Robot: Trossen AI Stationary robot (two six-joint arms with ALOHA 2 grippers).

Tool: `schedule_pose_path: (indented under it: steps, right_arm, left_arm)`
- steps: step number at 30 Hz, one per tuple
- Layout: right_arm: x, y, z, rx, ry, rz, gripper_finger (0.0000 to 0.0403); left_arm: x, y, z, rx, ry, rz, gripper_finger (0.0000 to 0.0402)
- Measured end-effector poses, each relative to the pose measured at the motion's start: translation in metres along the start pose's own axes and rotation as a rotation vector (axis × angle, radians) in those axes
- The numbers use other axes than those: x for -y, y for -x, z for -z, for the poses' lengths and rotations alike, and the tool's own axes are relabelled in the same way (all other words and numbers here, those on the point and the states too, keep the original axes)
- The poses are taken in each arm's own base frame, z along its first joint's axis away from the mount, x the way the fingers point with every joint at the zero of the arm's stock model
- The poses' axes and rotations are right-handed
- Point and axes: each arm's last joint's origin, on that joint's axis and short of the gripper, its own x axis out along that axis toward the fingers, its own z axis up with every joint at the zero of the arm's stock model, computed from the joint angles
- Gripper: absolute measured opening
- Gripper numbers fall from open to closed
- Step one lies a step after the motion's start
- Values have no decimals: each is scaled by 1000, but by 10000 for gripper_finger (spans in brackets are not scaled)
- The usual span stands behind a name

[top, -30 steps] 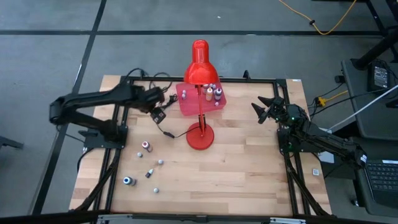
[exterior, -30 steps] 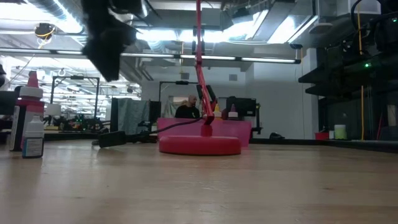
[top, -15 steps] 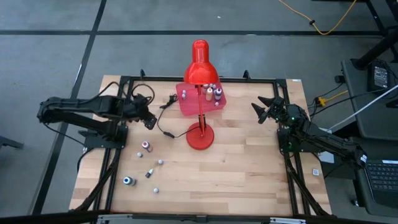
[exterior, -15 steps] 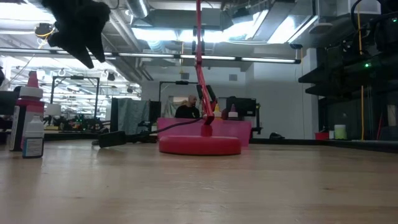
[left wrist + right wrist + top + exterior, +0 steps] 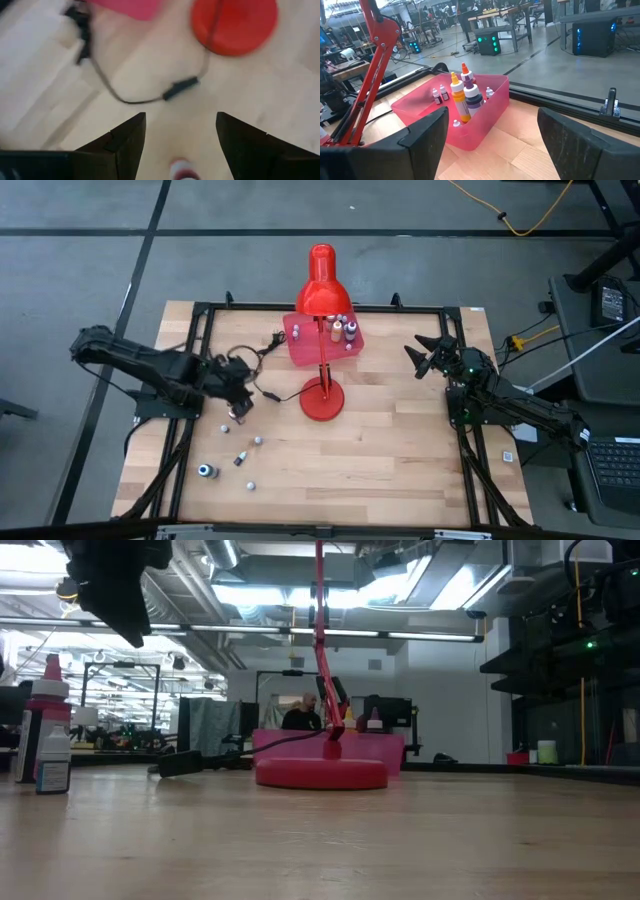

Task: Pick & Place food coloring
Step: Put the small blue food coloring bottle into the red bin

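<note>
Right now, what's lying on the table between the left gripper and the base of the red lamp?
In the high view, only the lamp's black cord with its inline switch crosses the wood between the left gripper and the lamp base.

The table (image 5: pixel 380 440) is pale wood with a smooth, matt, planked surface. A black metal frame (image 5: pixel 320 307) runs around its edge. The lamp (image 5: pixel 322 385) looks like glossy red painted metal, and its cord (image 5: pixel 125 97) is matt black plastic. The tray (image 5: pixel 470 130) is translucent pink plastic, smooth and slightly shiny. The food coloring bottles (image 5: pixel 465 97) in it are glossy plastic with pale caps. Both arms look matt dark plastic or metal.
</note>
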Motion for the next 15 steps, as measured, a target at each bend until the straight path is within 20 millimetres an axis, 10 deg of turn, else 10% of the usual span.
schedule_pose_path:
  steps: [15]
  right_arm:
    - [0,0,0,0,0,0,306]
  left_arm:
    - [87,-56,-6,-182,-420,297,227]
